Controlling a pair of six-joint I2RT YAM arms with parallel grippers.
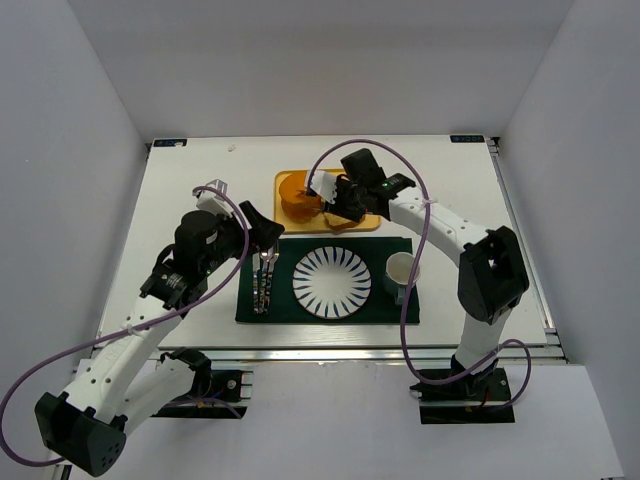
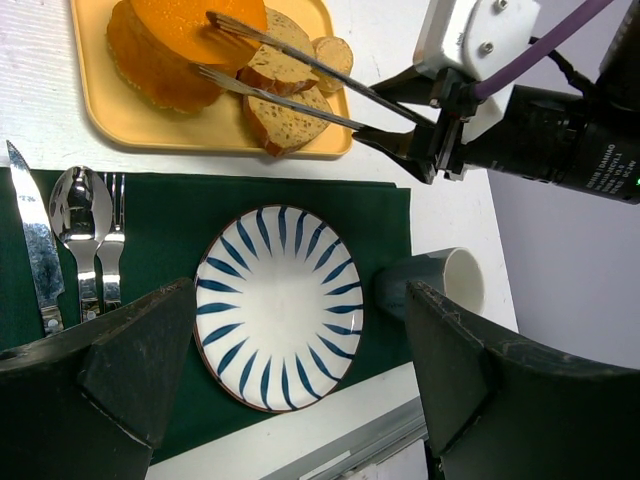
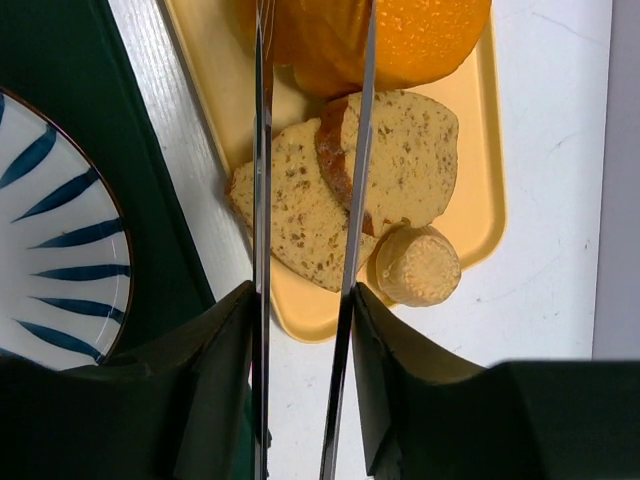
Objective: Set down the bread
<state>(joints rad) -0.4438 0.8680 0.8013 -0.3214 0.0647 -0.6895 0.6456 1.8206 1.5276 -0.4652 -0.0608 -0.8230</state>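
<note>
The bread lies on a yellow tray (image 1: 368, 223): a thick orange bun (image 2: 165, 45) and two speckled tan slices (image 3: 300, 215) (image 3: 412, 160) leaning on each other beside it. My right gripper (image 3: 303, 300) is shut on metal tongs (image 2: 300, 85). The two tong arms (image 3: 358, 150) run over the slices, and their tips reach the orange bun (image 1: 296, 193), slightly apart. Whether they pinch it does not show. My left gripper (image 2: 300, 295) is open and empty up to the left of the plate.
A white plate with blue stripes (image 1: 333, 281) sits on a dark green mat (image 2: 400, 215), with a knife (image 2: 35, 240), spoon (image 2: 80, 215) and fork (image 2: 112, 240) to its left and a cup (image 1: 402, 270) to its right. A small round roll (image 3: 418, 265) is also on the tray.
</note>
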